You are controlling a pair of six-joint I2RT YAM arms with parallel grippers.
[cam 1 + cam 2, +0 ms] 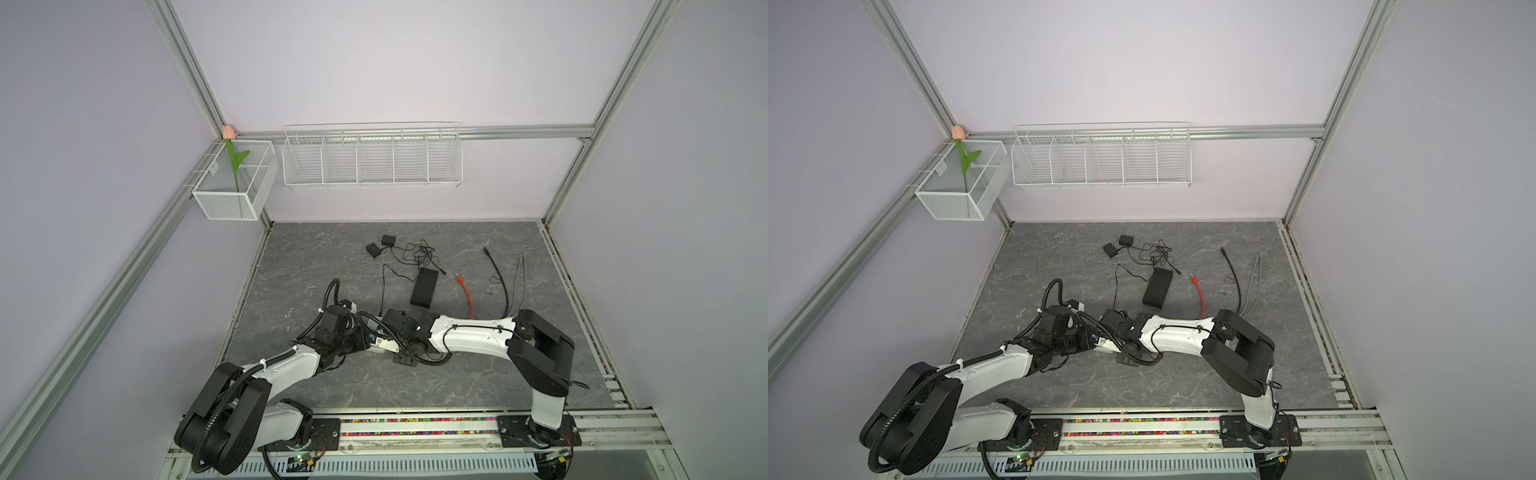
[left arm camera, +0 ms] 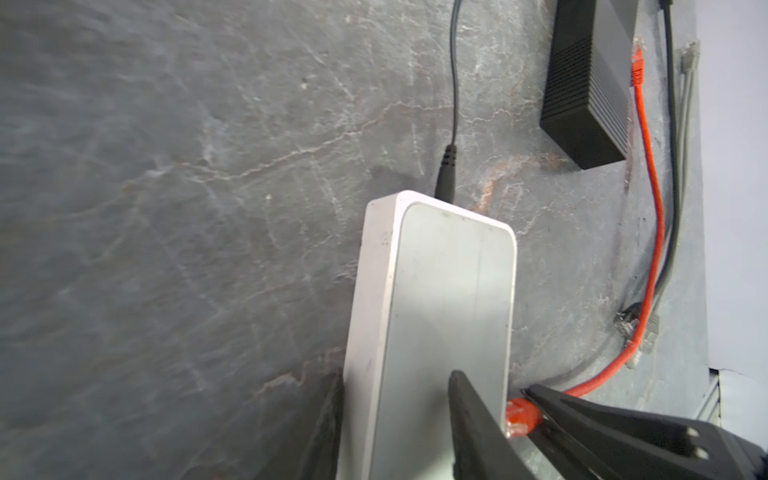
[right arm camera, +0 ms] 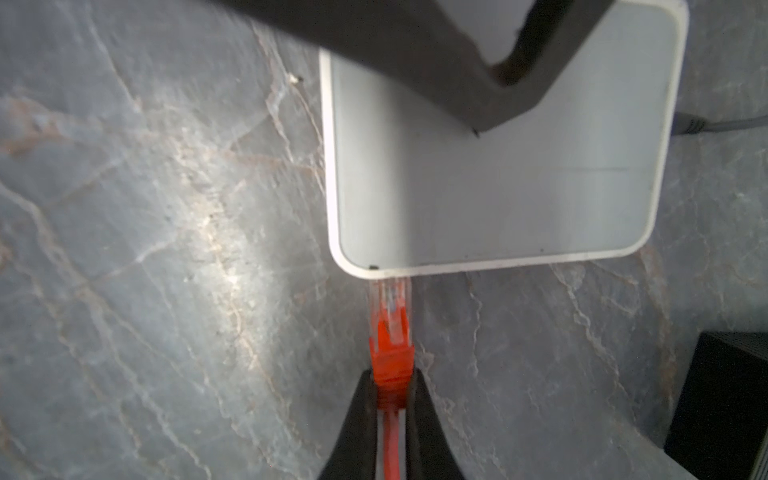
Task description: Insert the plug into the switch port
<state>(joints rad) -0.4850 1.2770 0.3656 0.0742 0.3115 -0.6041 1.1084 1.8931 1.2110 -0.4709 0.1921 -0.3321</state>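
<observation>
Right wrist, plug (image 3: 390,328): likely light, clip brittle; right end effector (image 3: 390,378) clamped on its rear.
Switch (image 2: 449,291): likely slippery; left end effector (image 2: 397,374) clamped across it.

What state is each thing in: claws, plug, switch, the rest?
Left claw, shut on switch.
Right claw, shut on plug.
Plug, tip at the switch's edge, clear body showing; not fully in.
Switch, lying flat, gripped.
Power lead, plugged into switch.
Black box, lying free.
Black cable, loose, unplugged.
Grey cables, loose, unplugged.
</observation>
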